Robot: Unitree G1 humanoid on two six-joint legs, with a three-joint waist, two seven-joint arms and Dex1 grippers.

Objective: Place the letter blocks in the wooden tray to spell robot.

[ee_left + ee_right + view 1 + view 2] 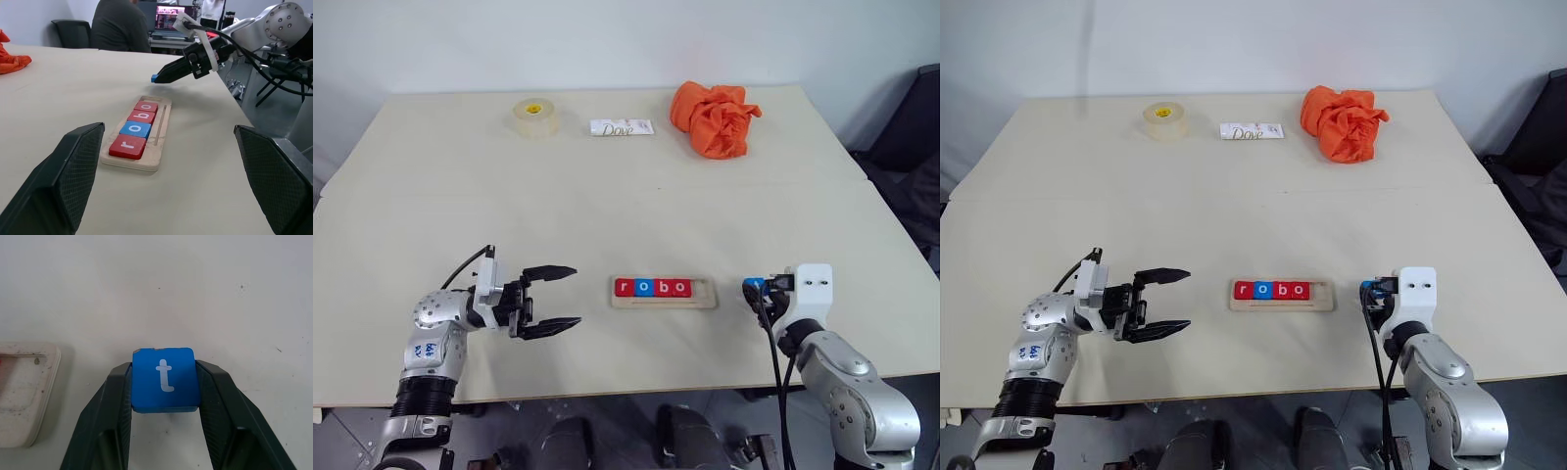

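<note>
The wooden tray (664, 301) lies near the table's front edge, between my arms. Four letter blocks (652, 288) sit in it reading r, o, b, o: red, blue, red, red. Its right end slot (22, 372) is bare. My right gripper (164, 396) is shut on a blue block with a white t (164, 378), held just above the table to the right of the tray (155, 78). My left gripper (558, 297) stands open to the left of the tray, pointing toward it, with nothing between its fingers (73, 161).
At the back of the table are a roll of clear tape (535, 117), a white Dove packet (622, 127) and a crumpled orange cloth (714, 117). A black chair (915, 147) stands off the right edge. A person (122, 24) sits beyond the right side.
</note>
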